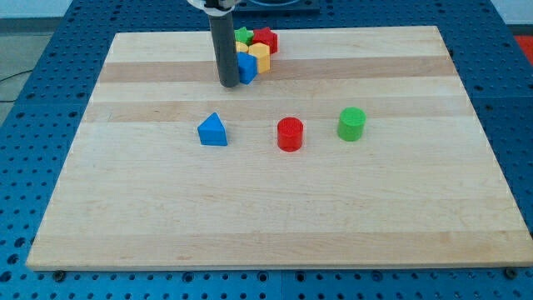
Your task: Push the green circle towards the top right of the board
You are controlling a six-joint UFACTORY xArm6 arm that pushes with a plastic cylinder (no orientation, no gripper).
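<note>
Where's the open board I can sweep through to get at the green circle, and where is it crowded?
Open: everything below the row of blue triangle, red cylinder and green circle, plus the view's right, up to the top right corner. Crowded: top centre, where my tip touches a cluster of blue, yellow, red and green blocks.

Pale matt wooden board [275, 208], smooth plastic-looking green circle [351, 123], dark matt rod.
</note>
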